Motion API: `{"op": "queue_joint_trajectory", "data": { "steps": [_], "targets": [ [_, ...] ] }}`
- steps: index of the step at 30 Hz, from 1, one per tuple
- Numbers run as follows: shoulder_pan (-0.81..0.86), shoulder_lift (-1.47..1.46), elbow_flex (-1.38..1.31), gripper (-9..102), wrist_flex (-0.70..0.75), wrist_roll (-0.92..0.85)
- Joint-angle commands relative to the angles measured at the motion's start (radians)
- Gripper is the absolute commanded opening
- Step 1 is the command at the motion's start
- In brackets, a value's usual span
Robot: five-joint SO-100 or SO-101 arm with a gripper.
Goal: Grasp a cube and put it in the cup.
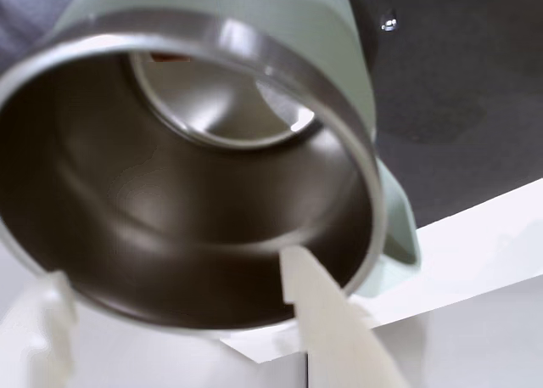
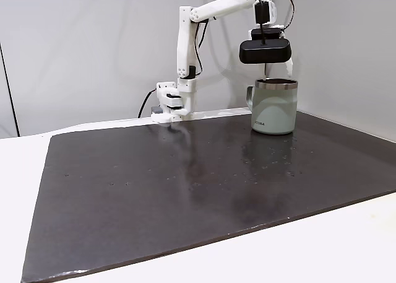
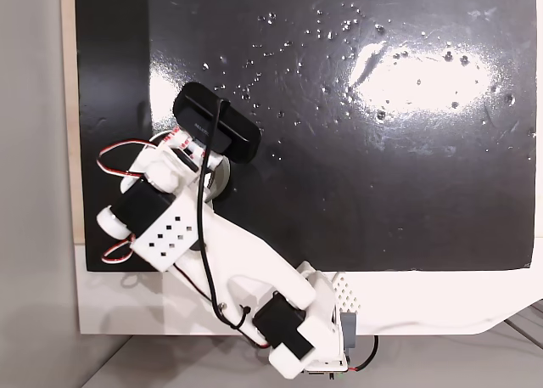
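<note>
The cup (image 2: 274, 106) is a pale sage-green mug with a steel rim, standing upright at the back right of the dark mat in a fixed view, handle to the left. My wrist view looks straight down into the cup (image 1: 327, 31) and its shiny steel inside. A thin reddish sliver, apparently the cube (image 1: 172, 57), shows at the far edge of the mug's floor, mostly hidden by the rim. My gripper (image 1: 170, 269) hangs just over the mouth, open, with both white fingers (image 1: 327, 320) spread wide and nothing between them.
A black mat (image 2: 185, 184) covers most of the white table (image 2: 346, 246). The arm's base (image 2: 170, 103) stands at the mat's back edge, left of the mug. A black wrist camera (image 3: 216, 133) rides above the gripper. A grey wall rises close behind the mug.
</note>
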Motion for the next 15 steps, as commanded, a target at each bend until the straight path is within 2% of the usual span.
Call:
{"op": "queue_joint_trajectory", "data": {
  "steps": [1, 15],
  "targets": [
    [0.005, 0.040, 0.000, 28, 0.000, 0.003],
    [0.006, 0.054, 0.000, 27, 0.006, -0.002]
  ]
}}
